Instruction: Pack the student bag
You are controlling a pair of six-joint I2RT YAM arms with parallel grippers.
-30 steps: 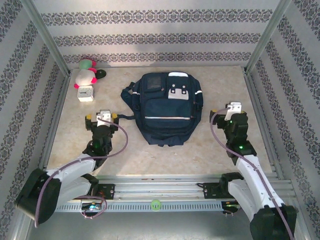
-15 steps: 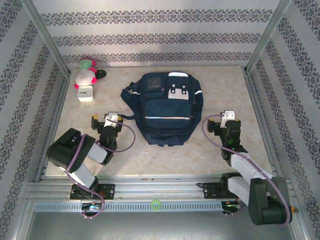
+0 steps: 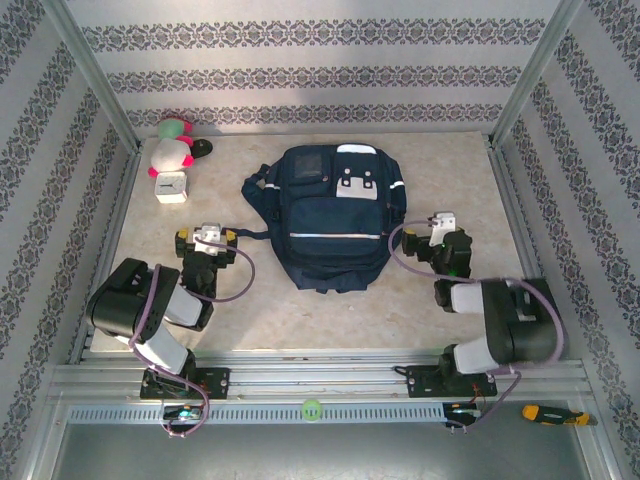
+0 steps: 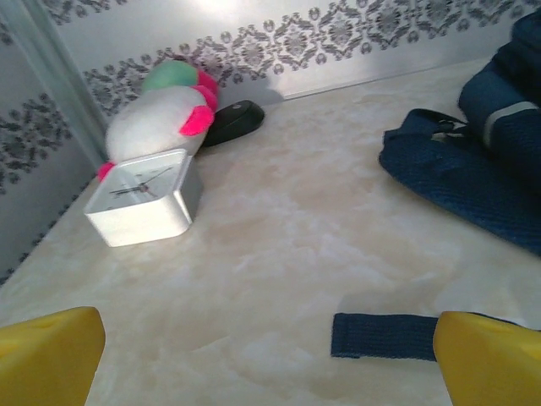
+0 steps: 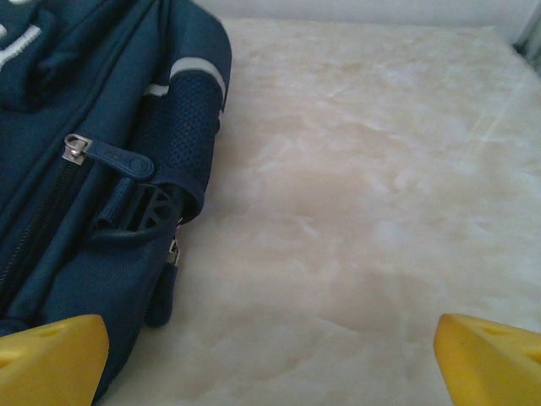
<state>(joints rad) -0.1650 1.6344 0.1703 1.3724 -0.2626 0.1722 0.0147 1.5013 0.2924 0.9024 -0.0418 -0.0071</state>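
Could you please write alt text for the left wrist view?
The left gripper, open, hovers over a pale marbled table. At left, a white square clock sits before a white, pink and green plush toy beside a dark oval object; the navy student bag lies at right, a strap end near one yellow finger.

No legible text, brand or number. White clock (image 4: 144, 201), touching plush toy (image 4: 165, 110): dial marks too faint to read. Student bag (image 3: 335, 215) patches: too small to tell.
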